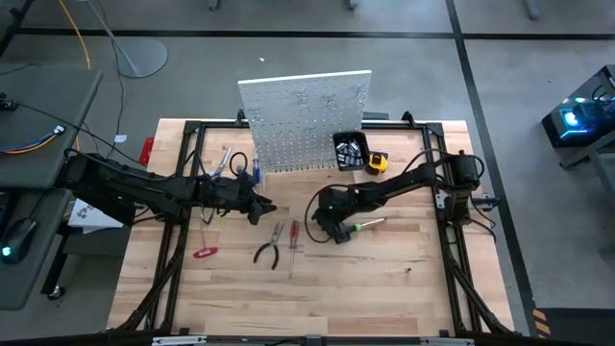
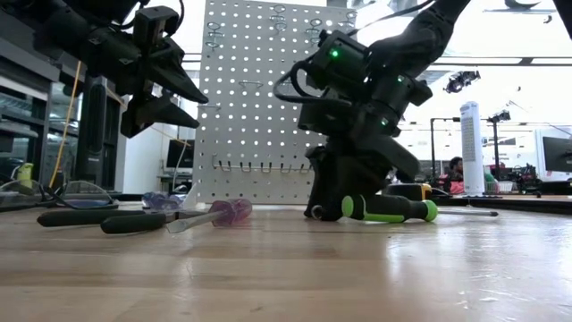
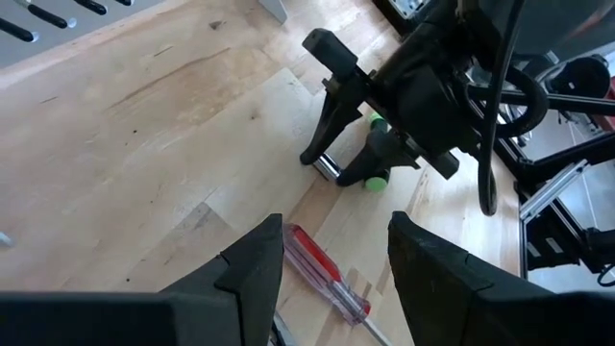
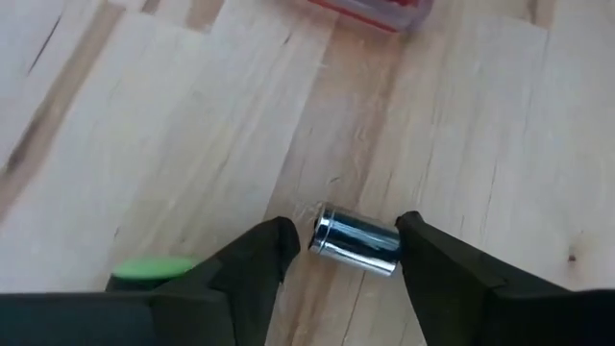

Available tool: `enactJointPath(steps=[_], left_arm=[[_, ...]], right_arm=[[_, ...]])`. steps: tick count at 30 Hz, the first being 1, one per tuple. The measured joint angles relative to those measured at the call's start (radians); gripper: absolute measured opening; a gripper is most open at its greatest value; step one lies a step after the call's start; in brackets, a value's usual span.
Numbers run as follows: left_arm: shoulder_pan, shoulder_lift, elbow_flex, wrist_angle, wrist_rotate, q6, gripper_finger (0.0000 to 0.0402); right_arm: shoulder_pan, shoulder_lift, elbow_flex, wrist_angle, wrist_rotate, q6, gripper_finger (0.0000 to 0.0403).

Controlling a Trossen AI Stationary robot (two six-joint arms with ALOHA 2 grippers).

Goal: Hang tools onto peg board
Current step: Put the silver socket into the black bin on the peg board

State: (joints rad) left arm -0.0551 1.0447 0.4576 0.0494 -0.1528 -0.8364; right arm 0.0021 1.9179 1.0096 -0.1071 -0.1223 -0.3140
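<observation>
My right gripper (image 1: 335,232) is open and low over the table, also seen in the low view (image 2: 332,201). Its fingers stand on either side of a small chrome socket (image 4: 356,243) that lies on its side on the wood. The green-black screwdriver (image 1: 366,226) lies just beside it. My left gripper (image 1: 261,207) is open and empty, raised above the table (image 2: 159,89), over the red screwdriver (image 3: 327,276). Dark-handled pliers (image 1: 268,253) and a small red-handled tool (image 1: 205,252) lie flat on the table. The white peg board (image 1: 306,120) stands at the far edge, with a black bin (image 1: 350,150). My right gripper comes down at the chrome socket from above, a finger at each of its ends. One fingertip (image 4: 415,240) is right at the socket's end (image 4: 392,252); I cannot tell whether it touches. The socket lies on the table.
A yellow tape measure (image 1: 377,163) sits right of the bin. More screwdrivers (image 1: 235,163) lie left of the board's foot. The black metal frame (image 1: 183,202) runs along both sides of the table. The near edge of the wooden top (image 1: 317,298) is bare.
</observation>
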Motion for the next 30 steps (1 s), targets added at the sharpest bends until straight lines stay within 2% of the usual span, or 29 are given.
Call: enactJointPath(steps=[10, 16, 27, 30], left_arm=[[0.0, 0.0, 0.0, 0.0, 0.0, 0.0, 0.0172], [0.0, 0.0, 0.0, 0.0, 0.0, 0.02, 0.0172], [0.0, 0.0, 0.0, 0.0, 0.006, 0.027, 0.0172], [0.0, 0.0, 0.0, 0.0, 0.006, 0.028, 0.0172]], right_arm=[[0.005, 0.003, -0.003, 0.051, 0.036, 0.209, 0.0169], [0.006, 0.001, -0.001, 0.019, 0.063, 0.27, 0.0144], [0.006, -0.001, 0.001, -0.013, 0.099, 0.317, 0.014], [0.006, -0.001, 0.002, -0.028, 0.102, 0.325, 0.012]])
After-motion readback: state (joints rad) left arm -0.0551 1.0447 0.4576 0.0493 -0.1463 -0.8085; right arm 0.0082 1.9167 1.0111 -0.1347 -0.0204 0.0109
